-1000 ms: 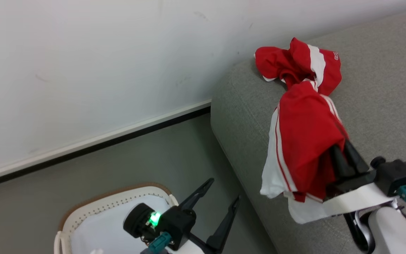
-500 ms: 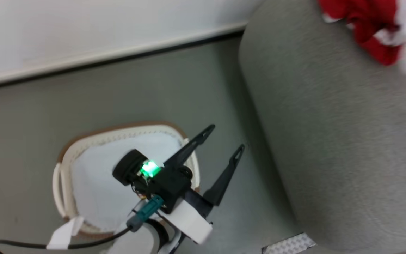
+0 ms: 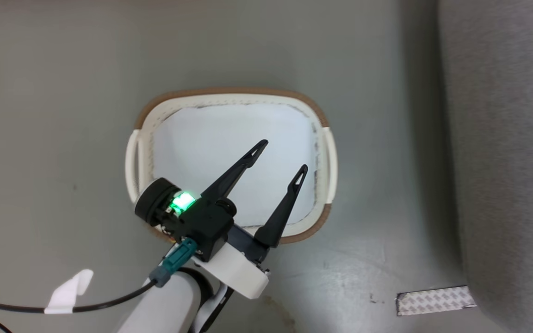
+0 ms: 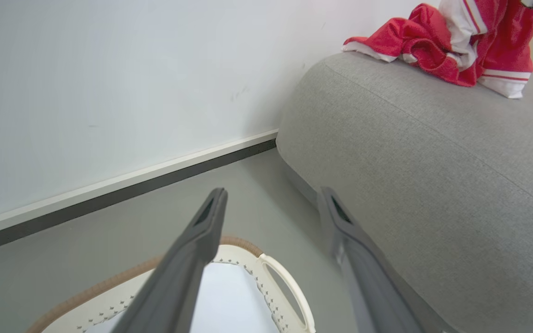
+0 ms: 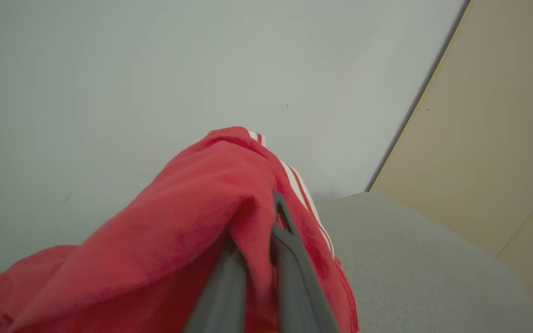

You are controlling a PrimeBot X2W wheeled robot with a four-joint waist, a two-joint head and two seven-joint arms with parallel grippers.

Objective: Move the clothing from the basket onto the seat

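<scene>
Head view: white-tagged cable (image 3: 70, 289), lower left. Left gripper (image 3: 284, 155), jaws spread wide, over cream laundry basket (image 3: 229, 92) on grey floor (image 3: 63, 92). Tape strip (image 3: 435, 300). Grey sofa (image 3: 502, 138), right edge.
Left wrist view: red white-striped clothing (image 4: 437, 51) heaped on the sofa's top.
Right wrist view: right gripper (image 5: 259, 240) pinched onto a red clothing fold.

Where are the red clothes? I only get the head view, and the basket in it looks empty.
Observer: The left wrist view shows red clothes piled on top of the sofa.
Operator: Is the other arm holding any?
Observer: Yes. In the right wrist view the right end effector is shut on a fold of the red clothes.
</scene>
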